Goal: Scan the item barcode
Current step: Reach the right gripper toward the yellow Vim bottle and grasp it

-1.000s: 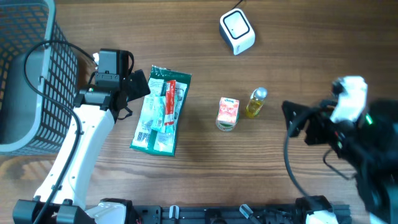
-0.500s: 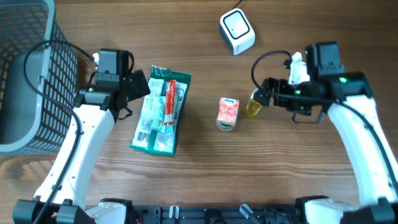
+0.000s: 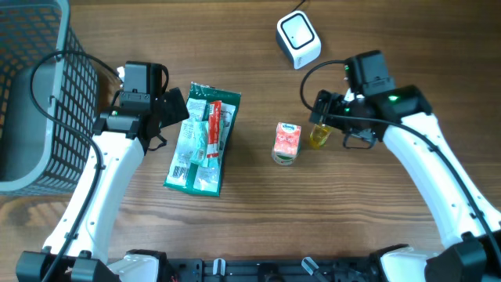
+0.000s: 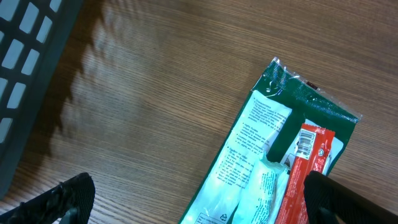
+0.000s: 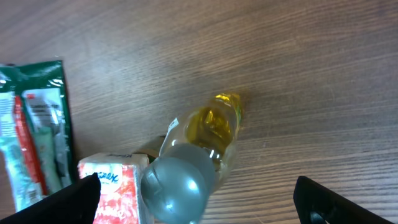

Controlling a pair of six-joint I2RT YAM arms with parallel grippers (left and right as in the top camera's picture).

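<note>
Wooden table: the reach is our step in hand. Our right gripper, spread wide and empty, hovers above the bottle, seemingly upright, near the scanner. Next we must lower and close on its body.

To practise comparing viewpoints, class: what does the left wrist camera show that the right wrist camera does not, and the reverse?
Only the left wrist view shows the dark mesh basket at its left edge. Only the right wrist view shows the small bottle of yellow liquid with a grey cap, and the red-and-white carton beside it. Both show the green packet and the wooden table.
</note>
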